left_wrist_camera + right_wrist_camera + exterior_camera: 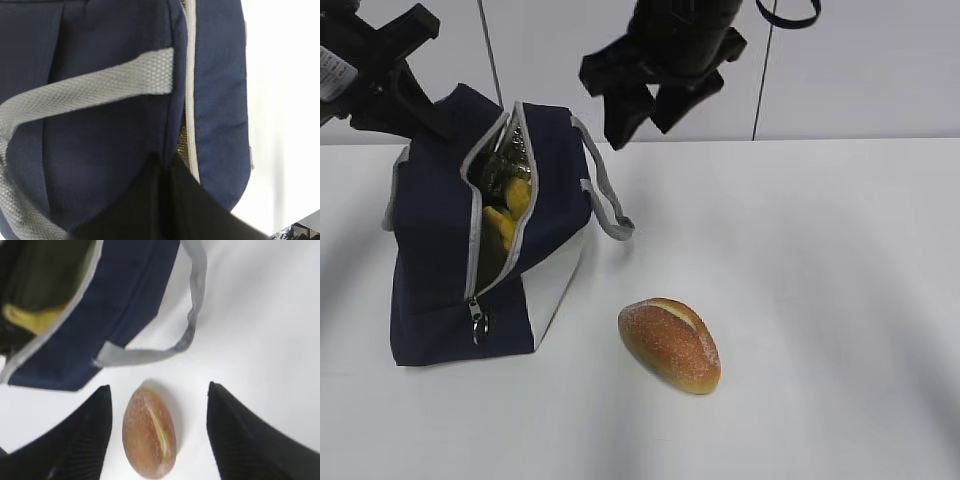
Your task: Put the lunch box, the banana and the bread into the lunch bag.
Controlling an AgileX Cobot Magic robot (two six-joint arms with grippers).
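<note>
Bread (670,344) lies nearest the exterior camera, alone on the white tabletop (820,300), just off the lower right corner of the lunch bag (430,270). It is the last item outside; the banana (510,215) shows yellow through the bag's unzipped mouth, and the lunch box cannot be made out from here (presumably deeper in the bag).

Overhead, the right gripper (642,115) hangs high with its fingers spread and empty; its wrist view looks straight down with the roll between the two dark fingers (80,440). To do this step well, I would descend straight, keeping the roll centred, and close across its narrow width rather than along its length. One grey handle (192,315) loops on the tabletop near the roll, so the fingers should stay clear of it on the way down.

Meanwhile the left gripper (167,200) is clenched at the bag's zipper edge, apparently pinching the fabric to hold the mouth open. That hold should stay firm while the roll goes in above the banana.
</note>
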